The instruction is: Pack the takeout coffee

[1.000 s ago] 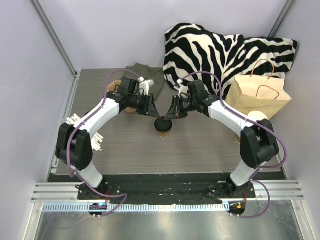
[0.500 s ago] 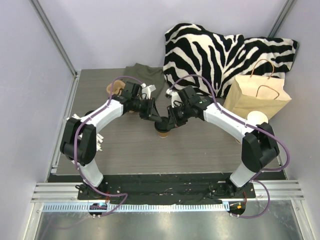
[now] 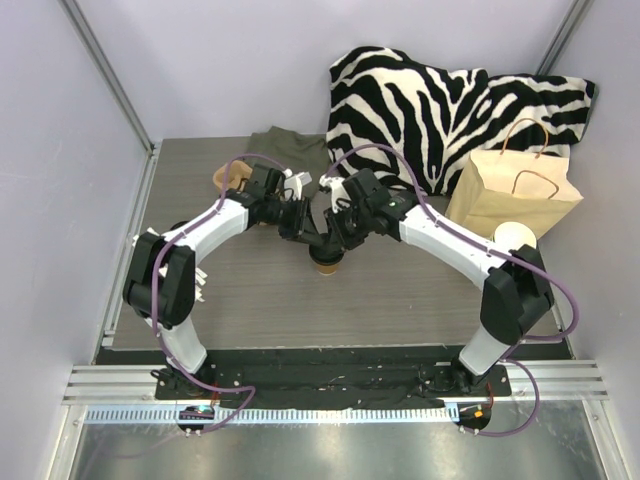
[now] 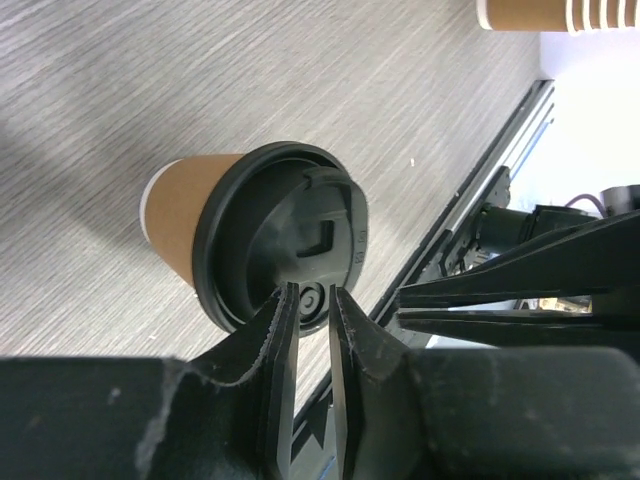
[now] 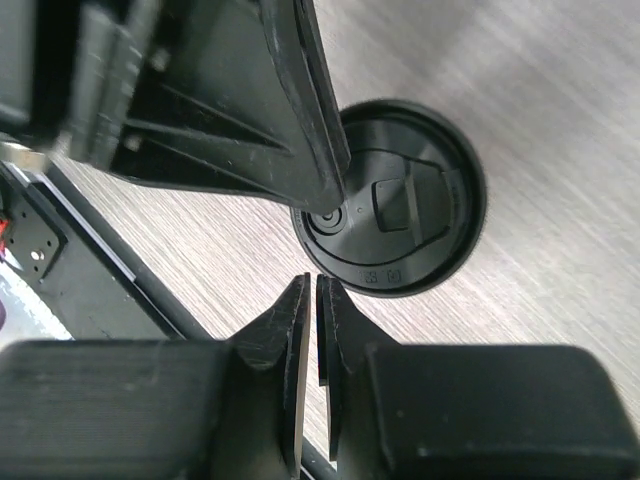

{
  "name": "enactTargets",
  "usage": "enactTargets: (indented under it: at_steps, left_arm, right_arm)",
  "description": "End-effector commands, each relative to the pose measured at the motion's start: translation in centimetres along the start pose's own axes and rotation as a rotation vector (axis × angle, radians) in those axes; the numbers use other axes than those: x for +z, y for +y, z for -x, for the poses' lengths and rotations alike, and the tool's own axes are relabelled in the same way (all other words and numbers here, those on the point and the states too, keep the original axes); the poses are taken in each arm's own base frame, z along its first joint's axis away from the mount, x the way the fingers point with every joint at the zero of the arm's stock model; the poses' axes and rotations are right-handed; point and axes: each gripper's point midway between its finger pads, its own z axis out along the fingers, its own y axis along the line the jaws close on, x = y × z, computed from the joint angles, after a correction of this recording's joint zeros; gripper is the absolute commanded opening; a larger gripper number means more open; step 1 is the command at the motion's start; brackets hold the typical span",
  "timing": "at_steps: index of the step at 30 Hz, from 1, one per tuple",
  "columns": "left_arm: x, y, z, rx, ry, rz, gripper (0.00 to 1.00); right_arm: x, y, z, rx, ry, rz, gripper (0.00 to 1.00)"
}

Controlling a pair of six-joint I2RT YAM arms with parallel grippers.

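The takeout coffee (image 3: 326,263), a brown paper cup (image 4: 180,215) with a black lid (image 4: 285,235), stands upright on the table's middle. Both grippers meet above it. My left gripper (image 4: 312,298) has its jaws a narrow gap apart with nothing between them, and its tips sit at the small round button near the lid's edge. In the right wrist view the left fingers (image 5: 305,120) touch the lid (image 5: 405,210) there. My right gripper (image 5: 314,285) is shut and empty, just off the lid's near rim. From above, the left gripper (image 3: 316,240) and right gripper (image 3: 336,244) cover the lid.
A kraft paper bag (image 3: 515,190) stands at the back right, a white-topped cup (image 3: 512,237) in front of it. Zebra cloth (image 3: 430,100) and olive cloth (image 3: 295,155) lie at the back. Stacked brown cups (image 4: 560,12) show in the left wrist view. White plastic items (image 3: 150,242) lie left.
Both grippers have come together over the lidded cup, the right one shifting slightly toward the front. The left jaws have narrowed. The cup has stayed in place.
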Motion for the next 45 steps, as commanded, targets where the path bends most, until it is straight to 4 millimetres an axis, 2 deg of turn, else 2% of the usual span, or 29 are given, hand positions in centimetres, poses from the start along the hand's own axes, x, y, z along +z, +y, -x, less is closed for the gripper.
enactTargets:
  at_steps: [1,5,9,14,17,19,23,26,28,33,36,42,45]
  left_arm:
    - [0.0,0.4,0.4,0.019,0.002,0.024,0.21]
    - [0.1,0.9,0.3,0.018,0.007,0.051,0.2]
    - [0.0,1.1,0.4,0.015,0.007,0.068,0.2]
    - [-0.1,0.9,0.4,0.02,0.007,0.06,0.2]
    - [-0.3,0.5,0.5,0.025,0.002,0.052,0.2]
    - [-0.6,-0.2,0.5,0.035,-0.002,0.04,0.2]
    - [-1.2,-2.1,0.1,0.064,0.01,-0.007,0.2]
    - [-2.4,-3.9,-0.1,0.088,0.011,-0.039,0.22]
    - [-3.3,-4.5,0.5,0.1,-0.022,-0.043,0.23]
    - [-4.4,-2.2,3.1,0.057,-0.103,0.023,0.29]
    - [-4.0,-0.8,4.2,0.044,-0.123,0.057,0.34]
    - [-2.3,0.6,4.8,0.029,-0.102,0.049,0.38]
    - [-1.9,0.8,4.2,0.016,-0.077,0.034,0.38]
  right_arm:
    - [2.4,-0.1,-2.2,0.009,0.056,0.025,0.15]
    - [3.4,-0.8,-3.5,0.014,0.086,0.007,0.15]
    - [3.2,-0.6,-2.9,0.012,0.078,0.014,0.15]
    - [0.4,2.4,0.0,0.014,0.002,0.115,0.16]
    - [-1.1,2.5,1.9,0.03,-0.053,0.129,0.17]
    - [-1.4,1.7,2.9,0.056,-0.073,0.123,0.17]
    - [-0.8,-2.2,3.5,0.113,-0.079,0.05,0.19]
    - [-0.7,-3.5,3.9,0.139,-0.081,0.037,0.2]
    - [-0.5,-3.9,3.9,0.143,-0.075,0.035,0.22]
    - [0.4,-4.2,3.5,0.172,-0.046,0.071,0.26]
    - [0.6,-3.7,3.3,0.193,-0.032,0.118,0.27]
    - [1.3,-3.7,2.8,0.226,-0.004,0.159,0.27]
    - [1.6,-3.7,2.5,0.232,0.009,0.169,0.27]
